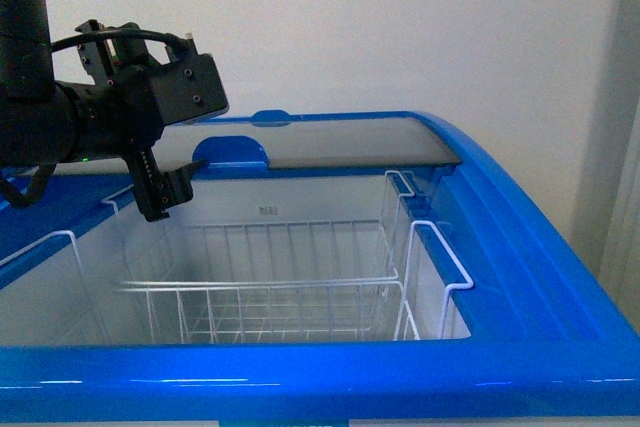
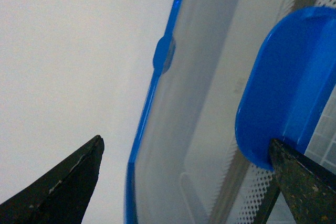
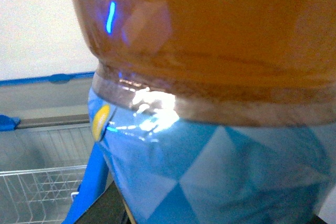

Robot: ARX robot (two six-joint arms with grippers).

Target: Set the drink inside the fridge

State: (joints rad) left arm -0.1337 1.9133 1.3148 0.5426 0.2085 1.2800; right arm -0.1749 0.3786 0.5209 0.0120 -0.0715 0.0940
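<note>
My left gripper [image 1: 180, 190] hangs with jaws spread over the fridge [image 1: 540, 247], just beside the blue lid handle [image 1: 238, 150] — glass lid [image 1: 350, 142] at the back, wire baskets [image 1: 270, 297] exposed. The drink [image 3: 210, 51] fills the right wrist view — whether the right gripper grips it, I can't tell.

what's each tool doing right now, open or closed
left tool: open, empty, beside the blue lid handle of the fridge
right tool: holding the drink, fingers not seen
</note>
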